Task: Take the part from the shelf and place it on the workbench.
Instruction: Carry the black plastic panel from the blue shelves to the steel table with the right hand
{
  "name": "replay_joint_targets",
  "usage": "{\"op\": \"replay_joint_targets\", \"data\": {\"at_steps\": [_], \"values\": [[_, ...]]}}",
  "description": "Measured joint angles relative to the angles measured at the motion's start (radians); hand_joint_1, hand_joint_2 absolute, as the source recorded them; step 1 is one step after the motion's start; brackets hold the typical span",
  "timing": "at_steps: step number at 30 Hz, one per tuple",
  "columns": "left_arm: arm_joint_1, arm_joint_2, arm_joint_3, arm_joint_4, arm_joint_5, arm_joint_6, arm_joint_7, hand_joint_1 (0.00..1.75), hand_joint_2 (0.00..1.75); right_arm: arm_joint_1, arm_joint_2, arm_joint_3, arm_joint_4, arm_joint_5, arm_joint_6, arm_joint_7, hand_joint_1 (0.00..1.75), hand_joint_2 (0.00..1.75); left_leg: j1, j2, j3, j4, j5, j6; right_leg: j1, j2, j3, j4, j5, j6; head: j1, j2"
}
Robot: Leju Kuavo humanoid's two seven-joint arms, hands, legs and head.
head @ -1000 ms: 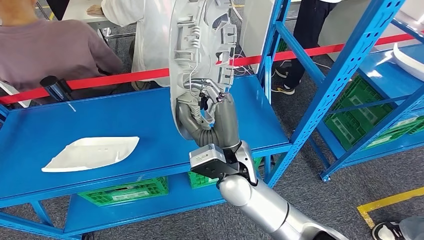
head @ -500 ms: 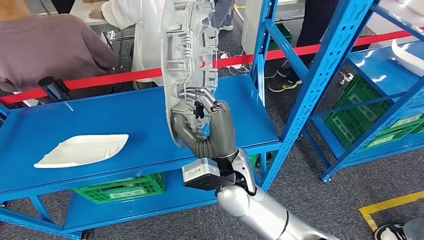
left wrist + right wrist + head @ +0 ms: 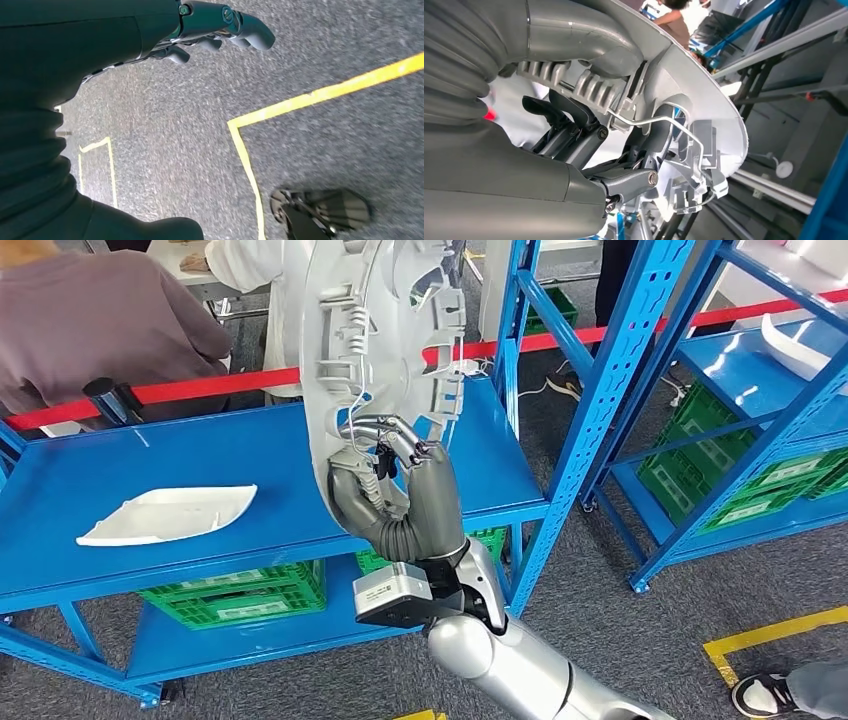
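Right hand (image 3: 400,490) grips the part (image 3: 375,350) upright above the bench (image 3: 250,470). Left hand (image 3: 210,30) hangs empty, fingers open. Advise tilting it flat before lowering, clear of the white piece (image 3: 165,515).

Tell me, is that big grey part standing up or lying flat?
Standing up: the right hand holds the grey part on end above the blue shelf.
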Motion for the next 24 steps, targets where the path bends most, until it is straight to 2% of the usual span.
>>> {"op": "replay_joint_targets", "data": {"at_steps": [1, 2, 4, 5, 6, 7, 8, 9, 10, 11, 12, 14, 15, 16, 17, 19, 20, 21, 22, 23, 24], "values": [[0.0, 0.001, 0.001, 0.0, 0.0, 0.0, 0.0, 0.0, 1.75, 0.0, 0.0, 0.001, -0.001, 0.0, 0.0, 0.001, 1.75, 1.75, 0.003, 0.003, -0.006, -0.004, 0.011, 0.008, 0.0, 0.0, -0.008, 0.015, -0.021, 0.005, 0.001, 0.0], [0.0, 0.001, 0.002, 0.0, 0.0, 0.0, 0.0, 0.0, 1.75, 0.0, 0.0, 0.002, -0.002, 0.0, 0.0, 0.001, 1.75, 1.75, 0.006, 0.005, -0.014, -0.007, 0.023, 0.014, -0.001, -0.001, -0.02, 0.049, -0.058, 0.01, 0.002, 0.0], [0.001, 0.001, 0.005, 0.0, 0.0, 0.0, 0.0, 0.0, 1.75, 0.001, 0.0, 0.004, -0.002, 0.0, 0.001, 0.001, 1.75, 1.75, 0.007, 0.008, -0.04, -0.005, 0.043, 0.019, -0.005, -0.001, -0.056, 0.169, -0.155, 0.02, 0.005, 0.0], [0.001, 0.001, 0.006, 0.0, 0.0, -0.001, 0.0, 0.0, 1.75, 0.001, -0.001, 0.005, -0.002, 0.0, 0.001, 0.001, 1.75, 1.75, 0.007, 0.009, -0.055, -0.003, 0.053, 0.018, -0.007, -0.002, -0.068, 0.229, -0.184, 0.024, 0.006, 0.0], [0.002, 0.0, 0.007, 0.0, 0.0, -0.001, 0.0, 0.0, 1.75, 0.002, -0.001, 0.005, -0.002, 0.0, 0.001, 0.001, 1.75, 1.75, 0.008, 0.01, -0.07, 0.001, 0.063, 0.016, -0.008, -0.002, -0.069, 0.265, -0.19, 0.026, 0.006, 0.0], [0.003, 0.0, 0.007, 0.0, 0.0, -0.001, 0.0, 0.0, 1.75, 0.002, -0.002, 0.006, -0.002, 0.0, 0.001, 0.001, 1.75, 1.75, 0.009, 0.011, -0.085, 0.005, 0.071, 0.014, -0.009, -0.002, -0.051, 0.265, -0.175, 0.028, 0.006, 0.0], [0.003, -0.001, 0.007, 0.0, 0.0, -0.001, 0.0, 0.0, 1.75, 0.003, -0.002, 0.006, -0.002, 0.0, 0.001, 0.001, 1.75, 1.75, 0.011, 0.012, -0.1, 0.01, 0.078, 0.01, -0.011, -0.002, -0.014, 0.229, -0.15, 0.029, 0.006, 0.0], [0.002, -0.001, 0.008, 0.0, 0.0, -0.001, 0.0, 0.0, 1.75, 0.002, -0.002, 0.007, -0.002, 0.0, 0.001, 0.001, 1.75, 1.75, 0.012, 0.012, -0.112, 0.017, 0.084, 0.006, -0.012, -0.003, 0.037, 0.163, -0.133, 0.03, 0.006, 0.0], [0.002, -0.001, 0.008, 0.0, 0.0, -0.001, 0.0, 0.0, 1.75, 0.002, -0.001, 0.007, -0.002, 0.0, 0.001, 0.001, 1.75, 1.75, 0.013, 0.012, -0.123, 0.024, 0.089, 0.0, -0.011, -0.003, 0.087, 0.092, -0.129, 0.027, 0.007, 0.0], [0.002, -0.001, 0.008, 0.0, 0.0, -0.001, 0.0, 0.0, 1.75, 0.002, -0.001, 0.008, -0.003, 0.0, 0.001, 0.001, 1.75, 1.75, 0.013, 0.011, -0.13, 0.029, 0.094, -0.006, -0.009, -0.003, 0.122, 0.039, -0.13, 0.022, 0.008, 0.0], [0.002, -0.001, 0.008, 0.0, 0.0, -0.001, 0.0, 0.0, 1.75, 0.002, -0.001, 0.008, -0.004, 0.0, 0.001, 0.001, 1.75, 1.75, 0.012, 0.011, -0.134, 0.032, 0.099, -0.013, -0.007, -0.002, 0.14, 0.008, -0.138, 0.014, 0.009, 0.0], [0.003, -0.001, 0.009, 0.0, 0.0, -0.001, 0.0, 0.0, 1.75, 0.003, -0.001, 0.009, -0.005, 0.0, 0.0, 0.001, 1.75, 1.75, 0.012, 0.01, -0.137, 0.028, 0.113, -0.029, -0.003, 0.0, 0.136, -0.001, -0.132, -0.004, 0.011, 0.0], [0.003, -0.001, 0.009, 0.0, 0.0, -0.001, 0.0, 0.0, 1.75, 0.002, -0.001, 0.01, -0.005, 0.0, 0.0, 0.001, 1.75, 1.75, 0.014, 0.008, -0.142, 0.029, 0.113, -0.035, -0.004, -0.001, 0.13, -0.004, -0.124, -0.013, 0.011, 0.0], [0.004, -0.001, 0.01, 0.0, 0.0, -0.001, 0.0, 0.0, 1.75, 0.001, -0.001, 0.01, -0.005, 0.0, 0.0, 0.001, 1.75, 1.75, 0.016, 0.007, -0.149, 0.04, 0.096, -0.04, -0.005, -0.002, 0.122, -0.007, -0.113, -0.022, 0.01, 0.0], [0.004, -0.002, 0.01, 0.001, 0.0, -0.001, 0.0, 0.0, 1.75, 0.001, -0.001, 0.011, -0.005, 0.0, 0.0, 0.001, 1.75, 1.75, 0.017, 0.006, -0.161, 0.067, 0.063, -0.045, -0.006, -0.003, 0.112, -0.009, -0.102, -0.029, 0.008, 0.0], [0.004, -0.003, 0.011, 0.001, 0.001, -0.001, 0.0, 0.0, 1.75, 0.001, 0.0, 0.011, -0.005, 0.0, 0.001, 0.0, 1.75, 1.75, 0.018, 0.005, -0.192, 0.177, -0.034, -0.051, -0.006, -0.004, 0.086, -0.01, -0.08, -0.037, 0.002, 0.0], [0.004, -0.003, 0.012, 0.001, 0.004, 0.001, -0.001, 0.0, 1.75, 0.003, -0.001, 0.011, -0.005, -0.001, 0.002, 0.0, 1.75, 1.75, 0.018, 0.005, -0.204, 0.24, -0.068, -0.053, -0.004, -0.004, 0.072, -0.009, -0.069, -0.038, 0.001, 0.0], [0.005, -0.003, 0.013, 0.001, 0.006, 0.003, -0.002, 0.0, 1.75, 0.005, -0.001, 0.011, -0.005, -0.003, 0.004, -0.001, 1.75, 1.75, 0.018, 0.004, -0.206, 0.285, -0.08, -0.053, -0.002, -0.004, 0.059, -0.009, -0.059, -0.038, 0.001, 0.0], [0.005, -0.004, 0.014, 0.001, 0.009, 0.005, -0.003, 0.0, 1.75, 0.007, -0.001, 0.011, -0.005, -0.005, 0.008, -0.003, 1.75, 1.75, 0.017, 0.004, -0.192, 0.299, -0.069, -0.051, -0.001, -0.004, 0.044, -0.008, -0.047, -0.037, 0.001, 0.0], [0.006, -0.004, 0.015, 0.001, 0.011, 0.007, -0.004, 0.0, 1.75, 0.009, -0.002, 0.011, -0.005, -0.007, 0.011, -0.006, 1.75, 1.75, 0.017, 0.004, -0.163, 0.279, -0.044, -0.047, 0.0, -0.003, 0.032, -0.007, -0.037, -0.035, 0.001, 0.0], [0.007, -0.004, 0.015, 0.001, 0.011, 0.007, -0.002, 0.0, 1.75, 0.008, -0.002, 0.011, -0.005, -0.01, 0.015, -0.01, 1.75, 1.75, 0.015, 0.003, -0.117, 0.224, -0.019, -0.041, 0.001, -0.003, 0.02, -0.007, -0.027, -0.033, 0.001, 0.0]]}}
